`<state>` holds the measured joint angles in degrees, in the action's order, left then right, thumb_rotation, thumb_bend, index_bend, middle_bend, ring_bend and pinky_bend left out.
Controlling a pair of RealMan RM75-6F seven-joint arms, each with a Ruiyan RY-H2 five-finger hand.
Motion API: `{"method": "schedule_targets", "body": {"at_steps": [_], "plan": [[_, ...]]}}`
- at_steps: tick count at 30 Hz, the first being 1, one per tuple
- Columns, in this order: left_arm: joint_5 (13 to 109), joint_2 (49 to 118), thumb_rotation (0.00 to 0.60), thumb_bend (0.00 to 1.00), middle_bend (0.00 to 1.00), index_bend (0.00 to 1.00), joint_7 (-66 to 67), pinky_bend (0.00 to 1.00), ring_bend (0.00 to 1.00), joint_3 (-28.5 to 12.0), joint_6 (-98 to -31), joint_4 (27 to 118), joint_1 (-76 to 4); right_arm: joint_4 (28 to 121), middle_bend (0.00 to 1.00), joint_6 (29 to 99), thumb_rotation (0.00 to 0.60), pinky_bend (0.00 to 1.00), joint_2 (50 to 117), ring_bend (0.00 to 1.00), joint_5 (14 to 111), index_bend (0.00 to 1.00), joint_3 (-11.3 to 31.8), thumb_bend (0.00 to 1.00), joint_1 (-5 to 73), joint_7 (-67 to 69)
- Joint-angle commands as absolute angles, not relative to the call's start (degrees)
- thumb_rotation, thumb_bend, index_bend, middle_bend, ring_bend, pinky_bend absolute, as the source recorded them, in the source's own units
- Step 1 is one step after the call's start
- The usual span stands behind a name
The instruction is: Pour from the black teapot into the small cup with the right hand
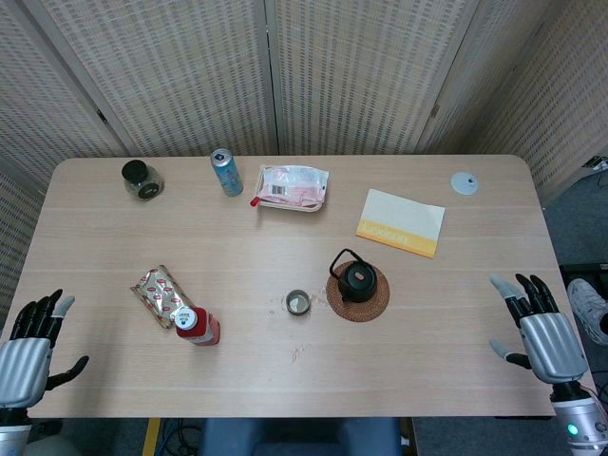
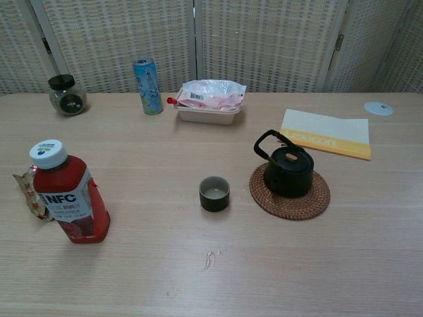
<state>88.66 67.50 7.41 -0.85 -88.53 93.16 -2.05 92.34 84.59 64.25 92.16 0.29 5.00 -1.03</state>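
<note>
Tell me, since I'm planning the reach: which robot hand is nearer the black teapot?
Right. The right robot hand is off the black teapot's right side; the left robot hand sits across the table.

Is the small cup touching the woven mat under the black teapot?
Apart. The chest view shows bare table between the small cup and the woven mat under the black teapot.

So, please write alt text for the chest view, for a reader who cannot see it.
A black teapot stands on a round woven mat on a wooden table, with a small cup just left of it. A red juice bottle stands near left; a can, jar and food tray line the back.
</note>
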Motion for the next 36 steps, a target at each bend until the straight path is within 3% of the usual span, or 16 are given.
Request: {"method": "schedule_targets", "body": {"at_steps": [1, 22, 26, 36], "plan": [[88.53, 67.52, 0.6, 0.21, 0.0, 0.0, 7.48, 0.0, 0.0, -0.78, -88.28, 93.13, -2.1, 92.32, 0.19, 84.45, 0.6, 0.0, 64.24, 0.04, 92.12, 0.08, 0.28, 0.11, 5.06, -1.03], [88.21, 67.48, 0.6, 0.21, 0.0, 0.02, 7.62, 0.0, 0.0, -0.85, -87.82, 93.18, -2.3, 92.83, 0.27, 83.75, 0.6, 0.01, 63.84, 0.11, 92.36, 0.14, 0.47, 0.05, 5.84, -1.1], [88.24, 67.44, 0.6, 0.21, 0.0, 0.02, 7.73, 0.0, 0.0, -0.77, -87.71, 93.24, -2.34, 94.03, 0.3, 82.27, 0.6, 0.08, 63.4, 0.16, 92.39, 0.15, 0.62, 0.04, 6.84, -2.16], [88.19, 67.35, 0.6, 0.21, 0.0, 0.02, 7.94, 0.0, 0.0, -0.73, -87.98, 93.54, -2.16, 99.35, 0.28, 74.65, 0.6, 0.08, 61.11, 0.16, 91.63, 0.15, 1.17, 0.0, 11.53, -5.69]]}}
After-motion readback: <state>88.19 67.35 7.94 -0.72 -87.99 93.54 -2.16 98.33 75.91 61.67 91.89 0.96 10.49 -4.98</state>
